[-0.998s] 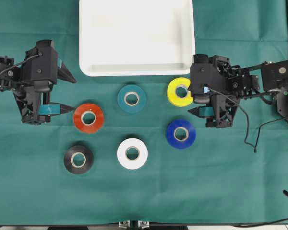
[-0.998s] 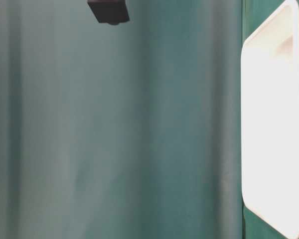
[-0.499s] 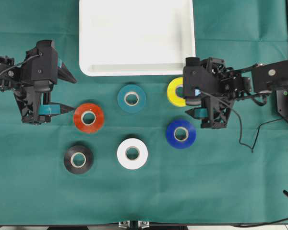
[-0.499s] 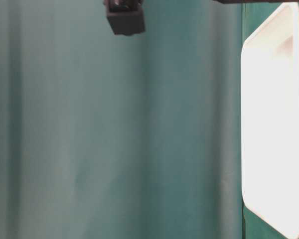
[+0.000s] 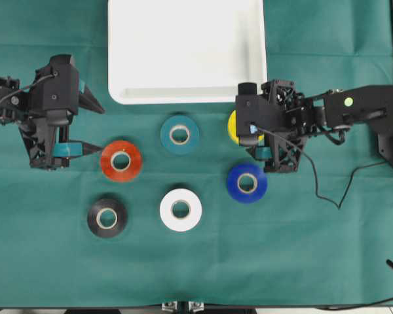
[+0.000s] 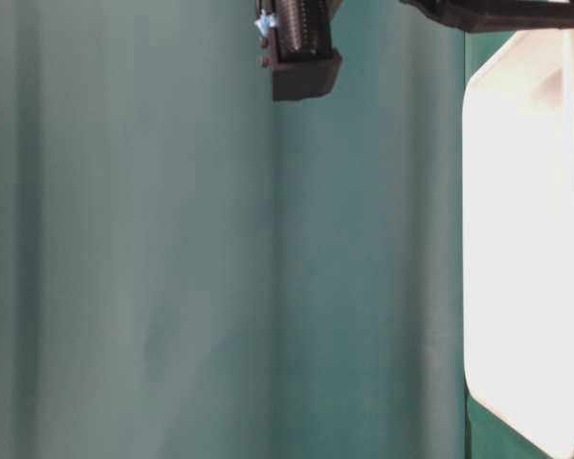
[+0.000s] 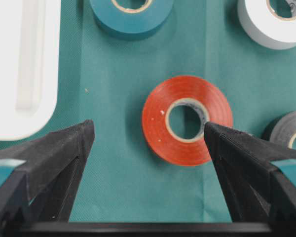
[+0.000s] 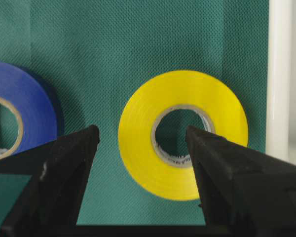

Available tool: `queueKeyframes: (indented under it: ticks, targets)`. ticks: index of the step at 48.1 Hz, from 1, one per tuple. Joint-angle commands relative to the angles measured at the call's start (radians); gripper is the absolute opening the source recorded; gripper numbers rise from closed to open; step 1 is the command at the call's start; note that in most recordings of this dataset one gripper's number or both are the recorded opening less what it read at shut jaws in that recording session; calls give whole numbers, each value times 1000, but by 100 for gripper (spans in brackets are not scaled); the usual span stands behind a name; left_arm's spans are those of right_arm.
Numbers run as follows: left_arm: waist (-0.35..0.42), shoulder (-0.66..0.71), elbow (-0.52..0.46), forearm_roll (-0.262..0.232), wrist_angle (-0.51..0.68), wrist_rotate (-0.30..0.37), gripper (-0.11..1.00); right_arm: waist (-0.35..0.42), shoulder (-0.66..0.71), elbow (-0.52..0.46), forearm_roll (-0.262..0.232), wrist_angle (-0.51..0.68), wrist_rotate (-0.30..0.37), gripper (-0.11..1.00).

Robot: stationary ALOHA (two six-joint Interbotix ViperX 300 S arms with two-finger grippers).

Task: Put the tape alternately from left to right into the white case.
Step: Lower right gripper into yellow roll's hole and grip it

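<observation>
Six tape rolls outside white case (image 5: 187, 95) at frame top, its floor bare; left gripper (image 7: 148, 136) spread beside red roll (image 7: 187, 119); right gripper (image 8: 143, 136) spread over yellow roll (image 8: 182, 133).

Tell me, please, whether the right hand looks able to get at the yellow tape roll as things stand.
Probably yes. The right hand is open, with the yellow tape roll lying flat just ahead of it. The blue roll and the white case sit clear to either side.

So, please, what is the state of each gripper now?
Left gripper: open, holding nothing, red tape ahead between its fingers.
Right gripper: open, holding nothing, above the yellow tape.
</observation>
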Motion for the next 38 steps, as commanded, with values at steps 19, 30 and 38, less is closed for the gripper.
queueKeyframes:
  ticks: [19, 30, 38]
  targets:
    - [-3, -5, -17, -2, -5, 0, 59, -14, 52, -20, -5, -23, 3, 75]
    - [-3, -5, -18, -3, -6, 0, 59, -14, 74, -21, -5, -23, 5, 75]
    - [-3, -5, -18, -3, -6, 0, 59, -14, 75, -21, -5, -23, 5, 75]
